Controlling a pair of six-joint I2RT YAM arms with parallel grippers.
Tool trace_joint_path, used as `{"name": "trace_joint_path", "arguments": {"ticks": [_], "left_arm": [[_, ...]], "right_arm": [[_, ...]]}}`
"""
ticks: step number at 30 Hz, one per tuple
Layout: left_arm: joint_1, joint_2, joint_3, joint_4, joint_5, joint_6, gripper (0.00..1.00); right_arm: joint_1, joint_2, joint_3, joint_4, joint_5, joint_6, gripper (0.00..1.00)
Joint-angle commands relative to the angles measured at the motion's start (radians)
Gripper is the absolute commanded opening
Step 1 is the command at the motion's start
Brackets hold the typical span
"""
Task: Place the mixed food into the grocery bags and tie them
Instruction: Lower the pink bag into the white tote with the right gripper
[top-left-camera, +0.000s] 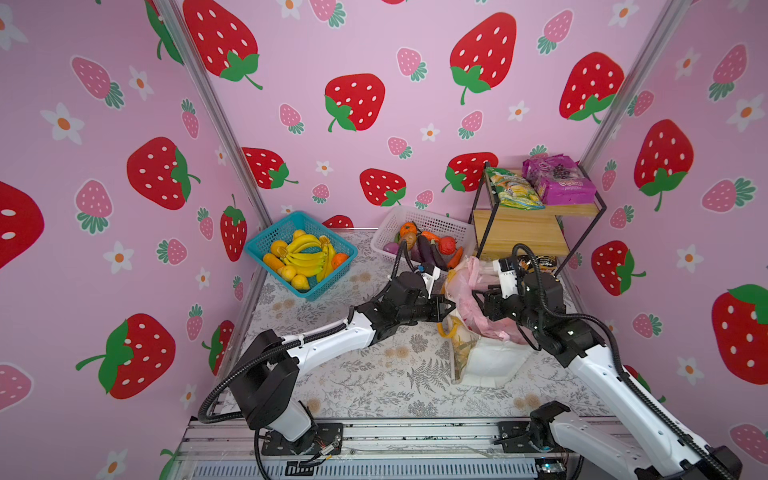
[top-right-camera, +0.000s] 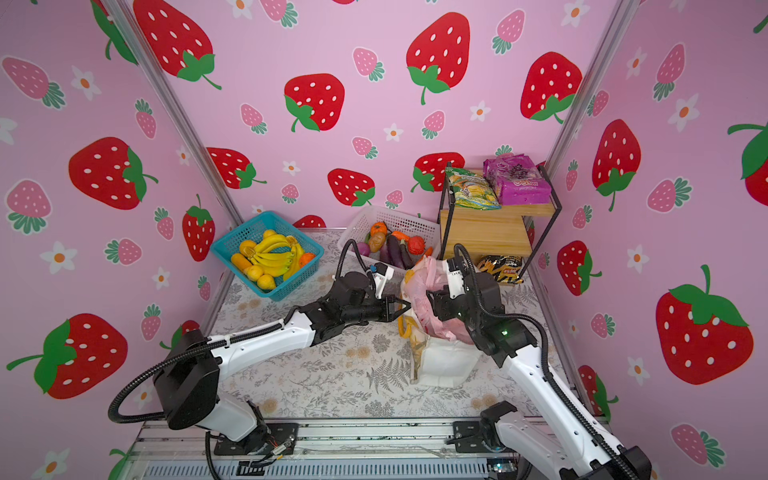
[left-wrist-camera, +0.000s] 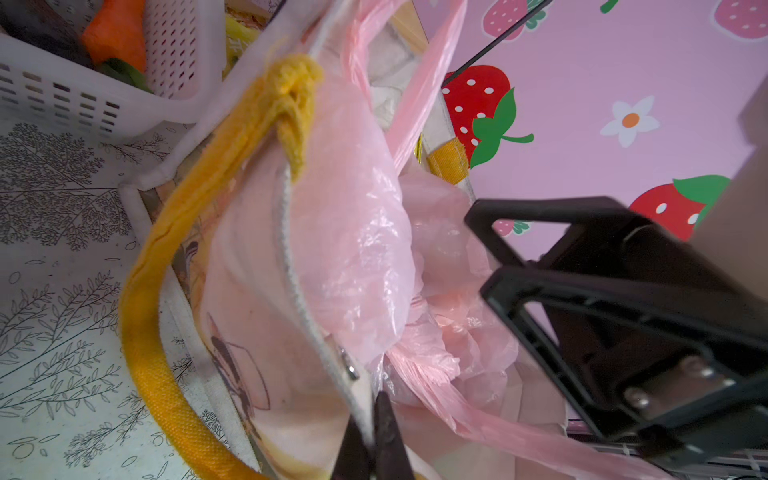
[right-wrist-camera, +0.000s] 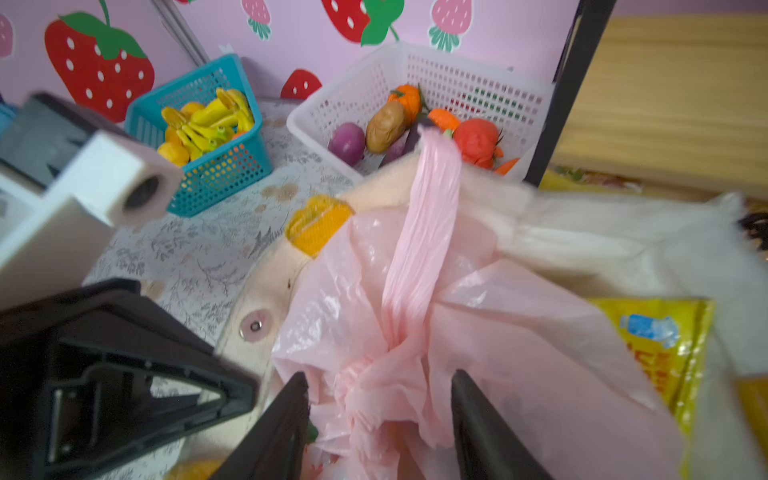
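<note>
At the back of the flower-printed surface a blue basket of bananas is set at the left and a white basket of toy vegetables near the middle, with a black-framed wooden rack just beside it at the right; a green-and-yellow packet and a purple packet are laid on its top shelf and a black-and-yellow packet is tucked at its foot. The white tote is placed right of centre, just in front of the white basket and the rack, and much of its right side is covered by the right arm. It stands upright on the surface, with the mouth at the top. The pink bag is bunched in that mouth, 1 twisted handle strip stretched up toward the white basket. A yellow crisp packet is seen beside the pink plastic, against the tote's fabric. The left hand is pinched closed on the tote's zip-edged rim, next to the yellow handle. The right hand is held with fingers apart astride the gathered pink plastic, nothing gripped.
</note>
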Motion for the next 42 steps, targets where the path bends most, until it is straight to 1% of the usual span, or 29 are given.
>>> {"name": "trace_joint_path", "arguments": {"ticks": [1, 3, 5, 7, 9, 10, 13, 15, 16, 20, 23, 27, 28, 30, 32, 33, 34, 37, 40, 42], "left_arm": [[0.006, -0.029, -0.02, 0.035, 0.002, 0.015, 0.0], [0.006, -0.03, -0.023, 0.034, 0.008, 0.016, 0.0], [0.006, -0.032, -0.026, 0.034, 0.011, 0.018, 0.0], [0.005, -0.034, -0.03, 0.033, 0.011, 0.022, 0.0], [0.006, -0.039, -0.036, 0.028, 0.009, 0.03, 0.0], [0.006, -0.041, -0.039, 0.025, 0.007, 0.034, 0.0], [0.007, -0.048, -0.05, 0.017, -0.01, 0.048, 0.0], [0.009, -0.047, -0.054, 0.017, -0.018, 0.053, 0.0], [0.011, -0.046, -0.052, 0.019, -0.018, 0.052, 0.0], [0.011, -0.036, -0.044, 0.019, -0.008, 0.047, 0.0], [0.011, -0.034, -0.043, 0.012, -0.011, 0.053, 0.0], [0.012, -0.035, -0.041, 0.001, -0.012, 0.062, 0.0], [0.012, -0.035, -0.04, -0.002, -0.009, 0.064, 0.0], [0.011, -0.037, -0.036, -0.007, -0.008, 0.07, 0.0], [0.011, -0.039, -0.035, -0.01, -0.009, 0.077, 0.0], [0.011, -0.04, -0.035, -0.011, -0.011, 0.08, 0.0], [0.012, -0.041, -0.036, -0.011, -0.013, 0.082, 0.0], [0.012, -0.038, -0.034, -0.01, -0.01, 0.085, 0.0], [0.012, -0.029, -0.027, -0.01, 0.003, 0.087, 0.0], [0.012, -0.024, -0.022, -0.017, 0.008, 0.088, 0.0]], "right_arm": [[-0.007, 0.079, 0.044, -0.006, 0.068, -0.03, 0.56], [-0.007, 0.154, 0.057, 0.029, 0.043, -0.025, 0.52], [-0.007, 0.227, 0.061, 0.066, 0.004, -0.019, 0.41], [-0.007, 0.295, 0.05, 0.1, -0.004, -0.021, 0.3], [-0.007, 0.336, 0.016, 0.115, 0.006, -0.031, 0.24], [-0.006, 0.348, -0.013, 0.131, 0.002, -0.033, 0.24], [-0.007, 0.354, -0.074, 0.155, -0.026, -0.034, 0.25], [-0.007, 0.33, -0.068, 0.131, -0.038, -0.039, 0.29], [-0.007, 0.302, -0.059, 0.116, -0.033, -0.038, 0.33], [-0.009, 0.157, -0.051, 0.048, 0.045, -0.009, 0.49], [-0.018, 0.054, -0.073, -0.014, 0.105, 0.048, 0.56], [-0.04, -0.048, -0.066, -0.121, 0.173, 0.092, 0.6], [-0.042, -0.071, -0.063, -0.142, 0.187, 0.103, 0.6], [-0.045, -0.075, -0.065, -0.184, 0.194, 0.122, 0.56], [-0.047, -0.059, -0.084, -0.205, 0.175, 0.136, 0.52], [-0.047, -0.047, -0.102, -0.203, 0.156, 0.141, 0.46], [-0.046, -0.023, -0.119, -0.195, 0.126, 0.145, 0.42], [-0.047, 0.036, -0.16, -0.125, 0.016, 0.147, 0.35], [-0.046, 0.099, -0.167, -0.071, -0.084, 0.137, 0.36], [-0.047, 0.119, -0.143, -0.077, -0.082, 0.114, 0.39]]}}
